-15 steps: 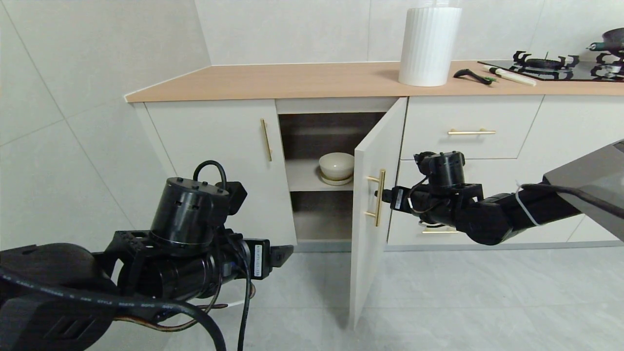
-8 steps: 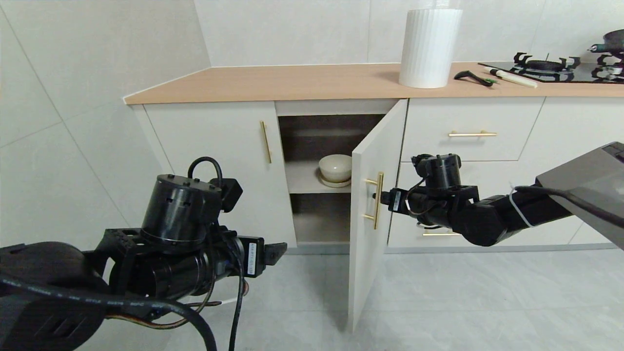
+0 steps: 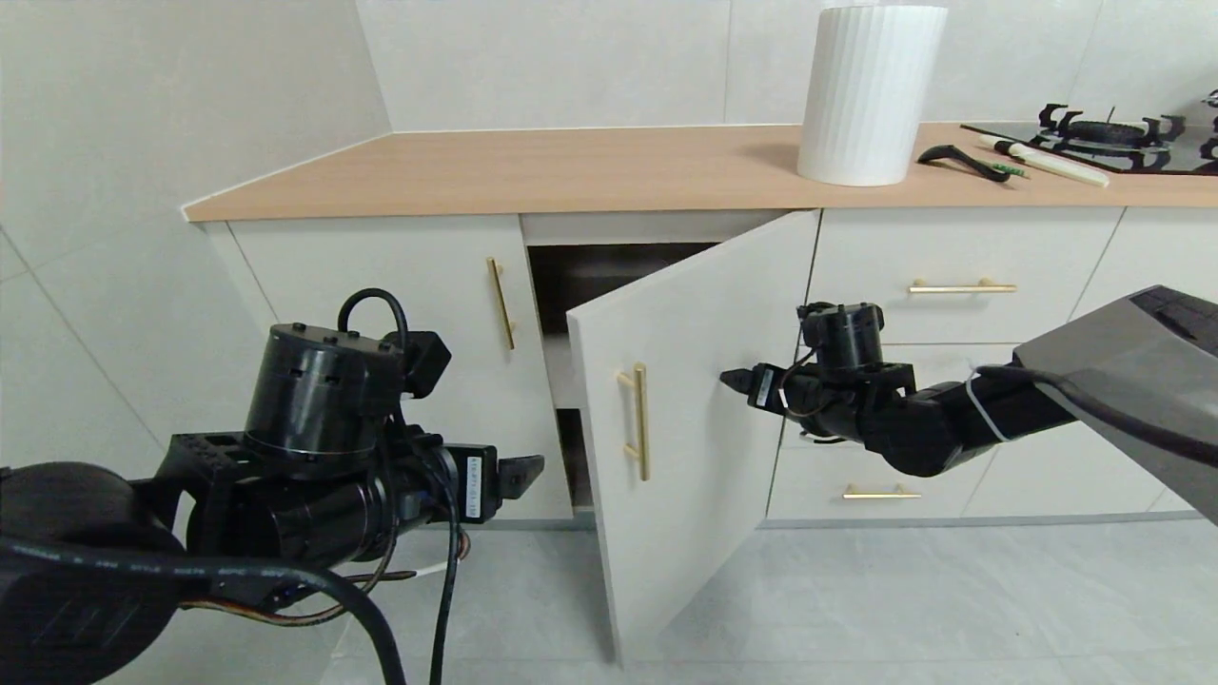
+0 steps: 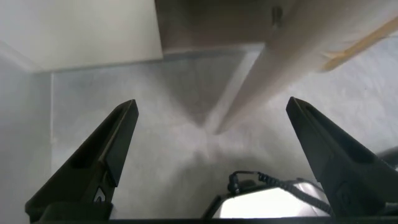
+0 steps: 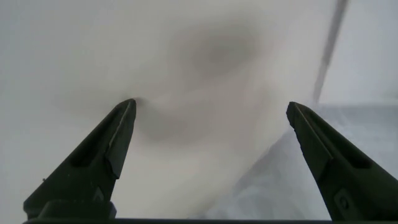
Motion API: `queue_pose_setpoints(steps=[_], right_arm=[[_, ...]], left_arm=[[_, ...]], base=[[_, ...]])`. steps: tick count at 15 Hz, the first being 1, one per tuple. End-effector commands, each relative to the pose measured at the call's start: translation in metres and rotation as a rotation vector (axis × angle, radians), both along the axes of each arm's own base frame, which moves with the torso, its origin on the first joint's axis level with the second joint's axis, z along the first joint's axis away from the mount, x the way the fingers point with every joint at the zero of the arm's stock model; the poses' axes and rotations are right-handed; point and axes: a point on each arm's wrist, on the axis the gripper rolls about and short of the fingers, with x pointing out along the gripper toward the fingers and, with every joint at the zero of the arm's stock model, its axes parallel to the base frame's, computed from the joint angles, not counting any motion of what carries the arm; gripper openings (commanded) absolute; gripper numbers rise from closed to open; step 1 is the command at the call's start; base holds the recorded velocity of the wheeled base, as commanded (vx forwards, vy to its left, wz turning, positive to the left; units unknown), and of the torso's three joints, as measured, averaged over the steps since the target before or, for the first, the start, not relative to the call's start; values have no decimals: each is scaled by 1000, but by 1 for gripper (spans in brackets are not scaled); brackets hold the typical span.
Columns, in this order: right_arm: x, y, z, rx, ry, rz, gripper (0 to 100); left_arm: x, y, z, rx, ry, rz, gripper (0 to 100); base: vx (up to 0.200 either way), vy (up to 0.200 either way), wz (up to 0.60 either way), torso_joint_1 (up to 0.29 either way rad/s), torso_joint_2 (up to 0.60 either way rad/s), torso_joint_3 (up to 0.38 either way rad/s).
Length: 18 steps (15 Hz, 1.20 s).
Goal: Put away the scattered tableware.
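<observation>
Facing cabinet door (image 3: 695, 409), right gripper (image 3: 731, 379) (fingers (image 5: 115, 149) spread).

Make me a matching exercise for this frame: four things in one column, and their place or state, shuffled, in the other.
Things:
1. cupboard door
2. white jar
3. black tool
4. left end effector

Place or state:
A. lying flat on the counter
B. open, low above the floor
C. ajar
D. standing upright on the counter

Pairs: 1-C, 2-D, 3-A, 4-B
</observation>
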Motion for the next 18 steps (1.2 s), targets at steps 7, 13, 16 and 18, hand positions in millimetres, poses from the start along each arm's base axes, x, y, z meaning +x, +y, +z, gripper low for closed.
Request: queue_pose_setpoints(steps=[7, 13, 16, 18], right_arm=[[35, 14, -9, 123, -38, -165, 100], [57, 20, -21, 143, -77, -254, 100], [73, 13, -31, 133, -104, -327, 100], [84, 1, -33, 136, -119, -365, 100]], left_arm=[[2, 3, 3, -5, -10, 15, 100], [0, 4, 6, -13, -23, 15, 100], [0, 4, 7, -14, -25, 15, 100], [0, 4, 7, -14, -25, 15, 100]], base=[[0, 0, 0, 0, 0, 0], [0, 0, 0, 0, 0, 0], [0, 0, 0, 0, 0, 0], [0, 0, 0, 0, 0, 0]])
